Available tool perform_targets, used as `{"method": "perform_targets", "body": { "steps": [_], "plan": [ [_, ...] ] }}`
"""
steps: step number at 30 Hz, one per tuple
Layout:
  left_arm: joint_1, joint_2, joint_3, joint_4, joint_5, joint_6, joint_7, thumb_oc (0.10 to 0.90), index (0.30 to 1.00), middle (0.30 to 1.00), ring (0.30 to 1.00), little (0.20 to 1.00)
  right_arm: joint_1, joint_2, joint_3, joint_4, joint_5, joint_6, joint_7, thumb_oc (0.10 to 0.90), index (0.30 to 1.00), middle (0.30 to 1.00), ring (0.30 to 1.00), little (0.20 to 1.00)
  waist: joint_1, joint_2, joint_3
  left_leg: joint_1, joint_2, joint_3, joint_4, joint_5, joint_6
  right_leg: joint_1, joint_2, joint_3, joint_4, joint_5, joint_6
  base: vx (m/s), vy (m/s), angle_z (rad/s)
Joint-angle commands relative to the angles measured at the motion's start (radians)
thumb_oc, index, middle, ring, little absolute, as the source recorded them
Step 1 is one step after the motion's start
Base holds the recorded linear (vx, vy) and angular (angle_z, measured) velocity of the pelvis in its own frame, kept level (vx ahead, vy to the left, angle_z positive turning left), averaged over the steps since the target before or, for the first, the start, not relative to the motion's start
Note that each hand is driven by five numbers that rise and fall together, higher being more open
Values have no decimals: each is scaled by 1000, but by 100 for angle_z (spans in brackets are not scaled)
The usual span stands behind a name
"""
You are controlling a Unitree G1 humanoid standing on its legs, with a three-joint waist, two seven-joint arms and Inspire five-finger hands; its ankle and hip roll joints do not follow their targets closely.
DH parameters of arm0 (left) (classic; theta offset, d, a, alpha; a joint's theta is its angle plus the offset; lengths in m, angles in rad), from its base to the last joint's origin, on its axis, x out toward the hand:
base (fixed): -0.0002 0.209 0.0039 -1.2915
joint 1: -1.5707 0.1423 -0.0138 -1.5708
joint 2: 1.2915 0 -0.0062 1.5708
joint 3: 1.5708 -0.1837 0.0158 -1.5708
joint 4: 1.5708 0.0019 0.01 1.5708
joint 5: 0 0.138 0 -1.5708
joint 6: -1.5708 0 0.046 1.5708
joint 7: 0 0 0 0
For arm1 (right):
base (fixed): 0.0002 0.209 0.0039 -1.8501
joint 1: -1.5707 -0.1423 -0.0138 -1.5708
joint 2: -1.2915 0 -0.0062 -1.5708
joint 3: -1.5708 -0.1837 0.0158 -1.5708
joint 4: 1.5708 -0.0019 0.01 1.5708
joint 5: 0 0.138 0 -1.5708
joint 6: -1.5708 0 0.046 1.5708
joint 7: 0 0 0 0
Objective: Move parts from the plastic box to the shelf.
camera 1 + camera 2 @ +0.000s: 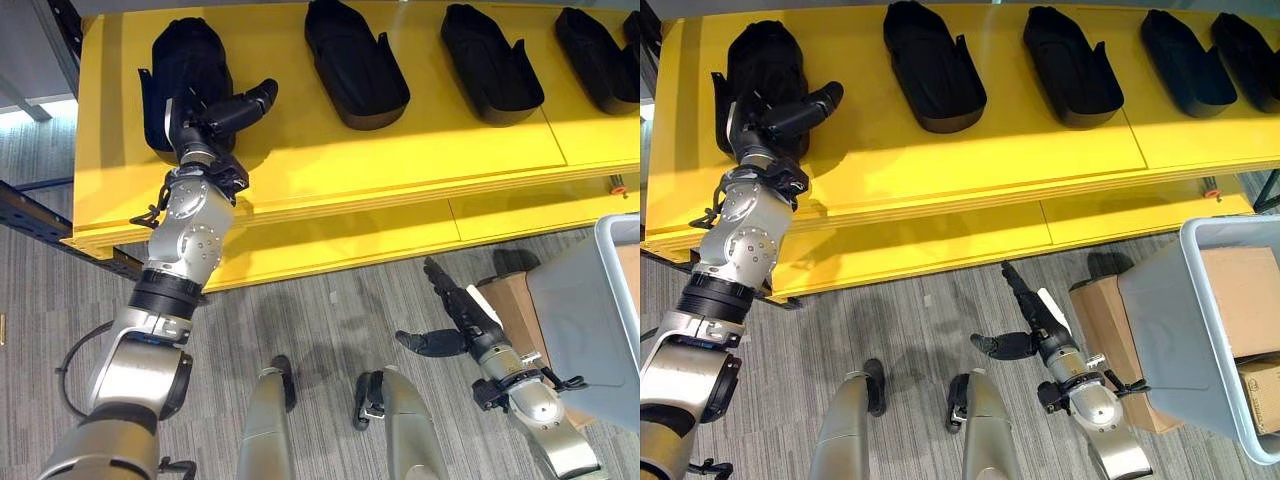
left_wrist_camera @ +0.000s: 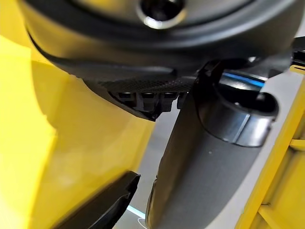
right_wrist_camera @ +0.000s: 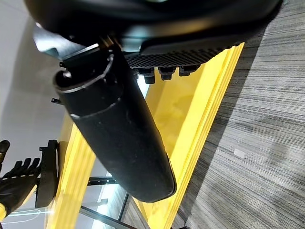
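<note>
Several black moulded parts lie in a row on the yellow shelf (image 1: 400, 150). My left hand (image 1: 200, 112) rests at the near end of the leftmost part (image 1: 185, 55), its thumb (image 1: 250, 100) stretched out to the right and nothing pinched. In the left wrist view the thumb (image 2: 205, 171) is straight above the yellow shelf (image 2: 57, 143). My right hand (image 1: 465, 315) hangs low over the carpet with straight fingers and holds nothing. It is just left of the grey plastic box (image 1: 1170, 320).
Other black parts (image 1: 355, 60) (image 1: 490, 60) (image 1: 600, 55) fill the shelf to the right. A cardboard box (image 1: 1100, 320) stands on the floor against the plastic box, and more cardboard boxes (image 1: 1245, 300) sit inside it. A dark shelf beam (image 1: 30, 215) runs at the left.
</note>
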State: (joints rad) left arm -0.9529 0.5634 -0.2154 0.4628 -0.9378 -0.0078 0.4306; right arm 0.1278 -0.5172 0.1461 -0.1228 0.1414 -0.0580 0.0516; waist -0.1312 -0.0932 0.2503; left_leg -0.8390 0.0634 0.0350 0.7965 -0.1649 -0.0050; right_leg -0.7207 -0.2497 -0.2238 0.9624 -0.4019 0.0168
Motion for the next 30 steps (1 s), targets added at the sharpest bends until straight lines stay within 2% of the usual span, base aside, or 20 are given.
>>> {"method": "perform_targets", "body": {
  "steps": [1, 6, 13, 16, 19, 23, 27, 30],
  "plan": [
    [-161, -4, -22, -28, 21, -115, -7, 900, 1000, 1000, 1000, 1000, -5, -54, -21, -74, 26, -67, -30, 900, 1000, 1000, 1000, 1000, -11, 36, -84, 54, 68, -77, -34, -70, -44, 49, -7, 32, -123, 49, 46, 0, 0, 0],
    [-155, 41, -24, -63, 120, -109, 5, 900, 1000, 1000, 1000, 1000, -5, -57, -28, -70, 21, -70, -29, 900, 1000, 1000, 1000, 1000, -5, 38, -82, 52, 66, -77, -32, -71, -42, 46, -8, 32, -119, 46, 45, 0, 0, 0],
    [-79, 78, 33, -197, 320, -116, 51, 900, 1000, 1000, 1000, 1000, 1, -55, -48, -65, 9, -79, -32, 900, 1000, 1000, 1000, 1000, 11, 34, -78, 54, 60, -77, -34, -69, -41, 45, -10, 31, -116, 45, 44, -2, 2, 2],
    [-60, 81, 42, -236, 338, -124, 51, 900, 1000, 1000, 1000, 1000, 0, -57, -53, -66, 8, -81, -32, 900, 1000, 1000, 1000, 1000, 13, 35, -78, 53, 59, -78, -33, -68, -41, 44, -10, 30, -117, 47, 43, -11, 7, 5],
    [-27, 100, 64, -320, 413, -131, 54, 900, 1000, 1000, 1000, 1000, 1, -55, -64, -70, 6, -89, -30, 900, 1000, 1000, 1000, 1000, 20, 36, -79, 52, 58, -77, -31, -70, -40, 47, -10, 27, -118, 48, 43, 0, 0, 0],
    [10, 102, 74, -366, 408, -141, 43, 900, 1000, 1000, 1000, 1000, -3, -50, -75, -82, 3, -95, -33, 900, 1000, 1000, 1000, 1000, 23, 37, -79, 54, 56, -76, -32, -71, -39, 49, -10, 26, -123, 49, 43, 0, 0, 0],
    [104, 106, 114, -444, 406, -155, 25, 900, 1000, 1000, 1000, 1000, -11, -45, -104, -109, -36, -107, -54, 900, 1000, 1000, 1000, 1000, 32, 41, -77, 55, 54, -77, -31, -71, -36, 50, -9, 26, -124, 53, 43, 0, 0, 0],
    [270, 115, 187, -552, 417, -163, -21, 900, 1000, 1000, 1000, 1000, -28, -43, -174, -156, -86, -121, -79, 900, 1000, 1000, 1000, 1000, 44, 41, -76, 57, 51, -75, -32, -72, -34, 51, -8, 25, -126, 56, 42, 0, 0, 0]
  ]
}}
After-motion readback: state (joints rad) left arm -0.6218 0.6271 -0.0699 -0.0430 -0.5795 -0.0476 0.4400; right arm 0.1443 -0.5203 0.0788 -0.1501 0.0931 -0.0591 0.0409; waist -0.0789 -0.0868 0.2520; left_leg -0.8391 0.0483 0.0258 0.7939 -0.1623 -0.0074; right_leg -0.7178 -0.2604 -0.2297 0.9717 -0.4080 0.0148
